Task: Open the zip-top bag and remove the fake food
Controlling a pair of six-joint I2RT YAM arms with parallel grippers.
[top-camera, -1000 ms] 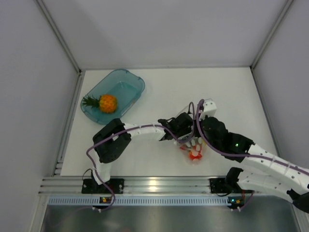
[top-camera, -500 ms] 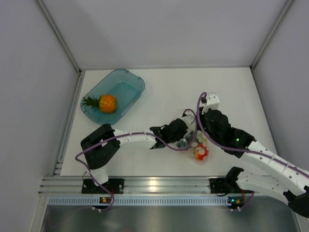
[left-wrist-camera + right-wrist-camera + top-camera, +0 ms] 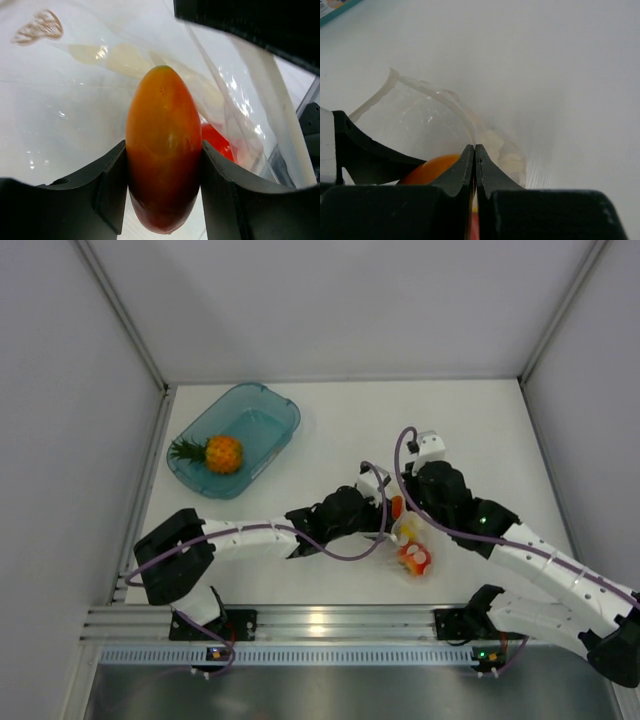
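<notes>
The clear zip-top bag lies at the table's middle, between both arms. My right gripper is shut on its open rim and holds it up. My left gripper is shut on an orange-red oval fruit, just at the bag's mouth; the same fruit shows in the top view and the right wrist view. A red fruit and pale pieces are still inside the bag; they also show in the top view. The orange pineapple lies in the teal tray.
The teal tray stands at the back left near the left wall rail. The metal rail runs along the near edge by the arm bases. The white table stretches behind the arms.
My left gripper has risen to the bag's mouth with the orange-red fruit in it. My right gripper has kept its pinch on the bag's rim, shifting slightly.
</notes>
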